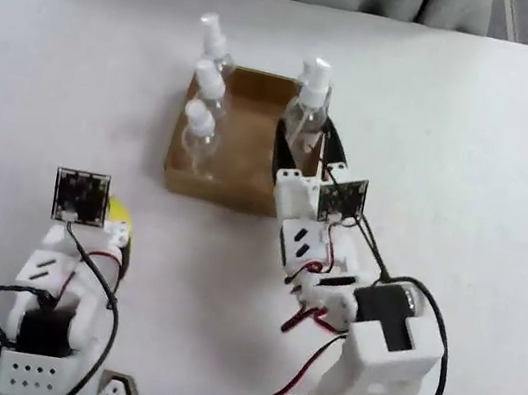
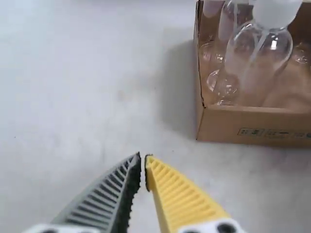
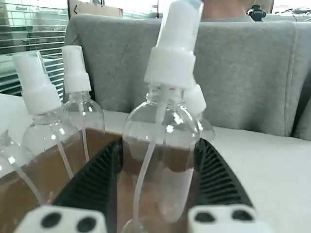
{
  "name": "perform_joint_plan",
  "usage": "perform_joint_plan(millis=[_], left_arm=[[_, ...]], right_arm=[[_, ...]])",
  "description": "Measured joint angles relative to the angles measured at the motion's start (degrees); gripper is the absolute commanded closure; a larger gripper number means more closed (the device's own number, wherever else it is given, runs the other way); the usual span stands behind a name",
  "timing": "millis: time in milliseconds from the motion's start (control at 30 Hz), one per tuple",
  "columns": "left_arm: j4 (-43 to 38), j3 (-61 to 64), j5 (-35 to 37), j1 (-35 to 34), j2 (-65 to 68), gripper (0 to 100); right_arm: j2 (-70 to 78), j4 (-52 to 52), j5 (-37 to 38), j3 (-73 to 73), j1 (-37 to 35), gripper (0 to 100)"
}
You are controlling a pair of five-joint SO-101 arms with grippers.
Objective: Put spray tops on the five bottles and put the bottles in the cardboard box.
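Right wrist view: the right tool point(image 3: 158, 144), with two black ribbed fingers, is clamped on the round belly of a clear plastic bottle point(image 3: 161, 121). The bottle stands upright. It wears a white spray top, and a thin dip tube runs down inside it. Brown cardboard shows through its lower half. Two similar bottles with white tops stand beside it, and another white top peeks out just behind it.

From the high view, the same tool point(image 1: 309, 149) holds this bottle point(image 1: 310, 104) at the wall of the cardboard box point(image 1: 239, 193) nearest the right arm. I cannot tell whether its base rests on the box floor. Three more capped bottles line the opposite side of the box, the farthest at its back corner.

The left tool point(image 2: 143, 165) has one grey and one yellow toothed finger, with their tips pressed together on nothing. It hangs low over the white surface point(image 1: 456, 139), near the box and apart from it.

The box's outer wall carries a small line of print, too small to read. The bottles bear no labels.
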Motion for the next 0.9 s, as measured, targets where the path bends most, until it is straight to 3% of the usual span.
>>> perform_joint_plan(millis=[900], left_arm=[[0.0,0.0,0.0,-0.3,0.0,98]], right_arm=[[4.9,0.0,0.0,-3.9,0.4,98.2]])
